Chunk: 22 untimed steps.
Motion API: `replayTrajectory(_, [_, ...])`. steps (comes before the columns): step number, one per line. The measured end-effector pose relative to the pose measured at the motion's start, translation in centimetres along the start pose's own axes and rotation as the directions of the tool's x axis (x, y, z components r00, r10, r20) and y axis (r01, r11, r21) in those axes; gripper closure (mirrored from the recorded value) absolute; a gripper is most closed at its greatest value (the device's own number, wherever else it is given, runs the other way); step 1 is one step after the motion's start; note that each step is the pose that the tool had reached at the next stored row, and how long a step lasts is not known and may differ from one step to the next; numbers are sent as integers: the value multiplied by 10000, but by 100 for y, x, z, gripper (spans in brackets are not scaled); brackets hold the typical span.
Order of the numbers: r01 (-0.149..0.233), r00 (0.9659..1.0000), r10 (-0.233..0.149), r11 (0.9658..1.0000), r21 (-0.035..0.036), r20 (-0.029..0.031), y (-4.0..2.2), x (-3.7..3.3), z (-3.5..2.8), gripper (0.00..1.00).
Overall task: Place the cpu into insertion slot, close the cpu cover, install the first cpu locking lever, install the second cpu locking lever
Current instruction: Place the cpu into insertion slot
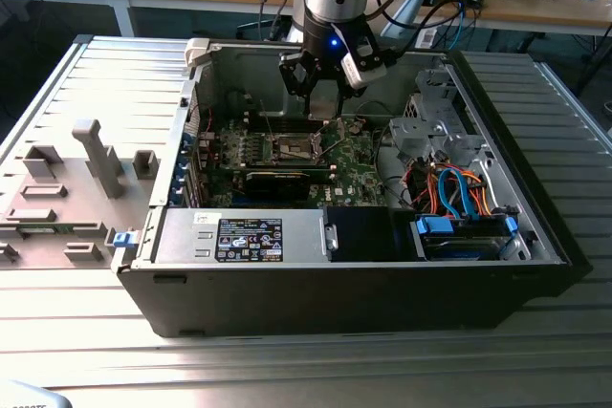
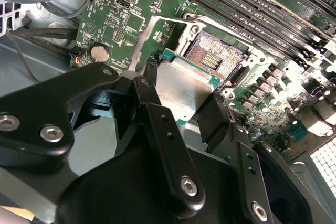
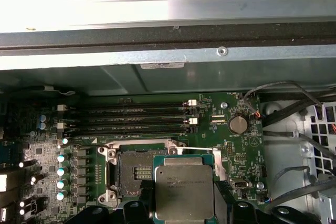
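Note:
In both wrist views my gripper (image 2: 181, 100) is shut on the cpu (image 2: 178, 85), a flat silvery-grey square with a green edge. Its black fingers (image 2: 146, 95) press on two opposite sides of the chip. The cpu (image 3: 184, 191) hangs above the board, overlapping one side of the insertion slot (image 3: 134, 173), whose dark pin field lies bare. The slot (image 2: 212, 59) has a silver rim, and the cpu cover (image 2: 140, 43) stands open at its side. In the exterior view the gripper (image 1: 325, 102) hovers inside the case, above the slot (image 1: 295, 148).
The open computer case (image 1: 172, 279) lies on a ribbed metal table. A labelled power supply (image 1: 249, 239) sits at the near wall and a long black card (image 1: 277, 179) lies beside the slot. Drive bays with blue and orange cables (image 1: 459, 198) fill the exterior view's right. Memory slots (image 3: 136, 115) run along the board.

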<state>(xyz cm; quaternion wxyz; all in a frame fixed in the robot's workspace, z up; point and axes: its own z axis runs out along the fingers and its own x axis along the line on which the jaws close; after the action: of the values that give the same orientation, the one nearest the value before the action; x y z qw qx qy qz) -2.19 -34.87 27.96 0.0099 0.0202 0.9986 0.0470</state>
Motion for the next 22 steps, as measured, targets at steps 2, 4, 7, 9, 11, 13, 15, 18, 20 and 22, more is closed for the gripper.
replayTrajectory(2, [-5,10000,5,10000,1,0,0,0,0,46])
replayTrajectory(4, [-15,10000,15,10000,1,1,0,0,0,46])
replayTrajectory(7, [-46,10000,46,10000,1,4,0,0,0,46])
replayTrajectory(9, [-55,10000,55,10000,2,5,0,0,0,46])
replayTrajectory(11, [-70,10000,70,10000,2,6,0,0,0,46])
replayTrajectory(13, [-82,10000,82,10000,2,8,0,0,0,46])
replayTrajectory(15, [-92,10000,92,10000,2,9,0,0,0,46])
replayTrajectory(18, [-108,9999,108,9999,2,10,0,0,0,46])
replayTrajectory(20, [-117,9999,117,9999,2,11,0,0,0,46])
replayTrajectory(22, [-124,9999,124,9999,2,12,0,0,1,46])
